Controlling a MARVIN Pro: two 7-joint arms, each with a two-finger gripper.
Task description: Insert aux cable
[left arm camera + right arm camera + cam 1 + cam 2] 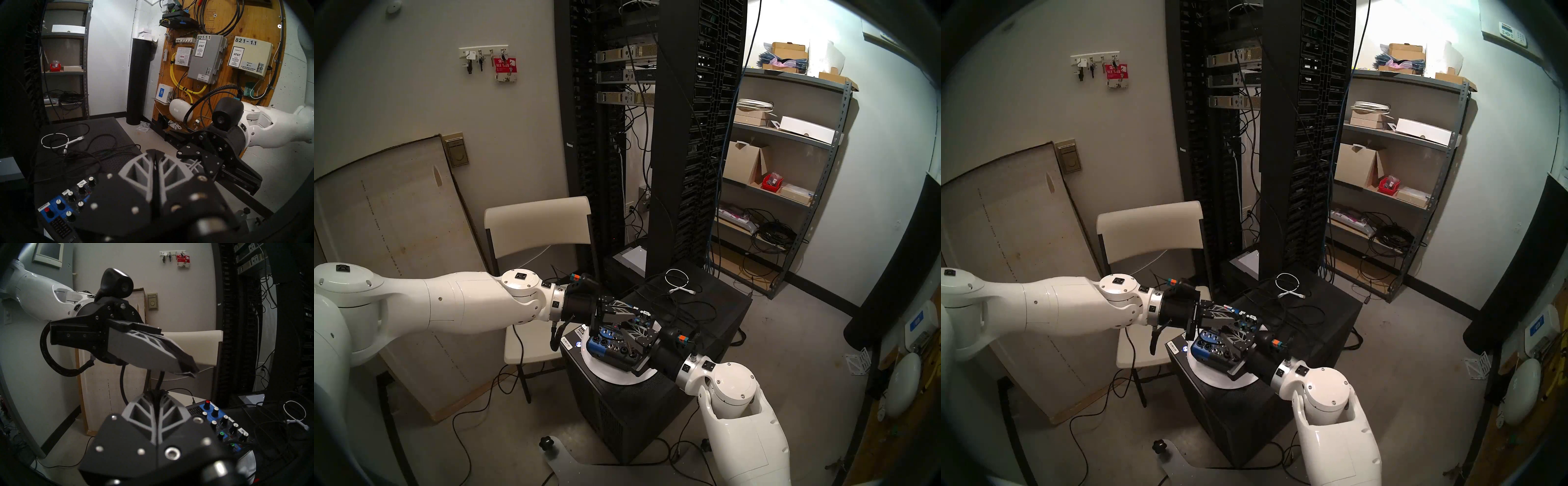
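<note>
While both arms meet over the mixer (612, 342), which sits on a white disc (612, 375) atop a black cabinet (653, 400), the left gripper (628, 314) reaches in from the left and the right gripper (628, 332) from the right, their tips close together above the knobs. The left gripper's fingers are slightly apart, most likely closed on something; the right gripper's fingers are pressed together, and whether anything is pinched between them cannot be told. Thin black cable (95, 152) lies in loose loops on the cabinet top behind the mixer, near a white cable (54, 140); the aux plug itself cannot be made out. A chair (538, 224) stands behind the left arm.
</note>
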